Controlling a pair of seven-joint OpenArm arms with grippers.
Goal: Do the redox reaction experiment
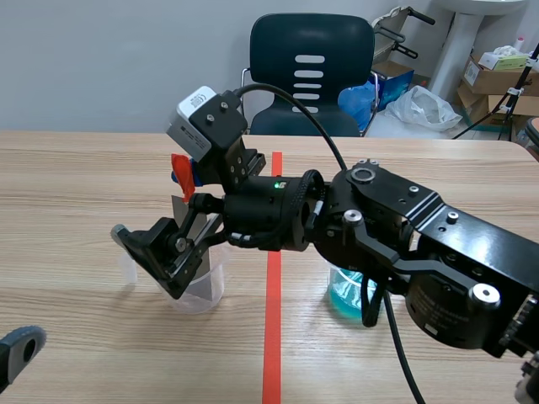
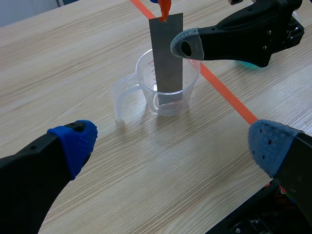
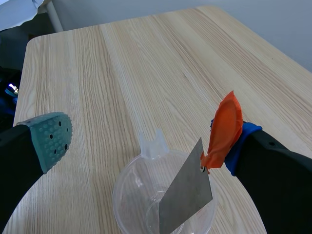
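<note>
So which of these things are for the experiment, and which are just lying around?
For the experiment:
cup
metal strip, standing in the cup
beaker of blue liquid

Just lying around:
chair
boxes
bag

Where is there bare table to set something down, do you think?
Bare wood between the left gripper and the measuring cup, and behind the cup toward the chair. Crowded at the cup: metal strip in it, right gripper over it.
</note>
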